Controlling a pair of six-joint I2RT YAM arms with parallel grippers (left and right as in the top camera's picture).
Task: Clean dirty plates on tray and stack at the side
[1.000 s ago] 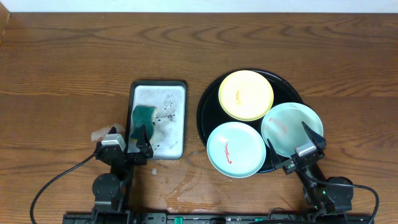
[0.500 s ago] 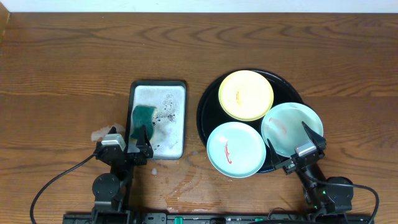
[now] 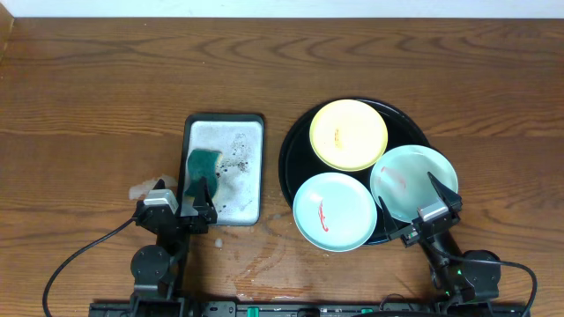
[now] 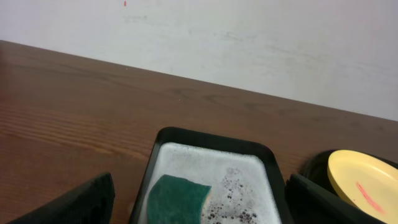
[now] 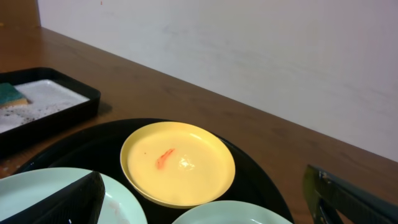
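both hands empty, fingers apart: left hand (image 3: 181, 192) by the sponge (image 3: 201, 165) in the grey tray (image 3: 226, 124), right hand (image 3: 405, 188) at the mint plate (image 3: 414, 172). 3 smeared plates (image 3: 348, 134) sit on the black tray (image 3: 294, 145); 2 overhang its rim. risk: an edge grip could tip one onto the desk (image 3: 88, 88).

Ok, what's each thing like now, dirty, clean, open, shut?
yellow plate: red smear, on black tray
light blue plate: red smear
mint plate: faint red smear
sponge: in grey tray
grey tray: soapy, speckled
left fingers: open, empty
right fingers: open, empty
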